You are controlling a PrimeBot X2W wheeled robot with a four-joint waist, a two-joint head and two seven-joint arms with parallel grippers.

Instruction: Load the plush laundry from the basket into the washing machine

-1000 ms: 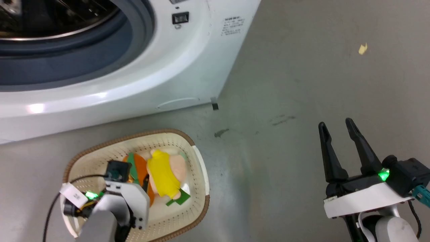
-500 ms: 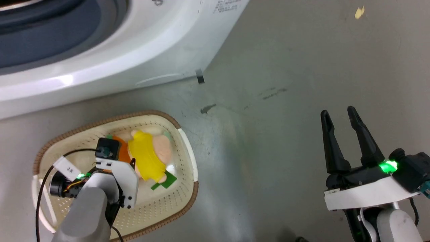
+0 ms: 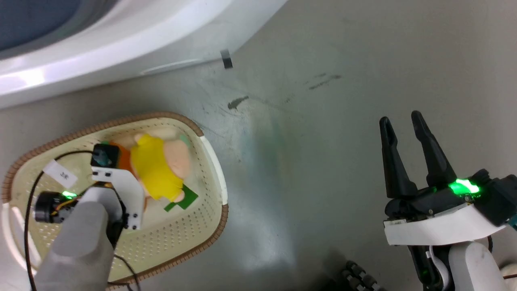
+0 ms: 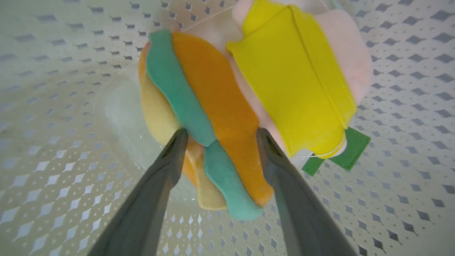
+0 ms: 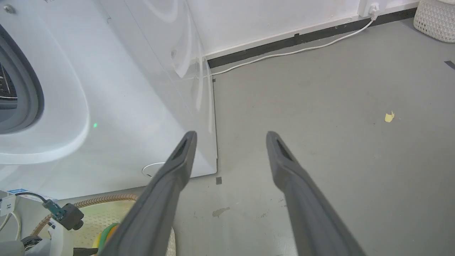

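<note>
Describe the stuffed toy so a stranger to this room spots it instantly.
Find the big white washing machine; on the grey floor before it sits a cream perforated basket with a brown woven rim. Inside lies the plush laundry, the only soft thing there: yellow, orange, green-striped, pale pink.

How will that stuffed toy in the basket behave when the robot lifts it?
Probably soft and floppy: the plush laundry shows thin fabric flaps, so loose ends may dangle. Its matte surface should squash between the fingers of the left gripper rather than slip. Lying flat in the basket, it seems unlikely to roll.
</note>
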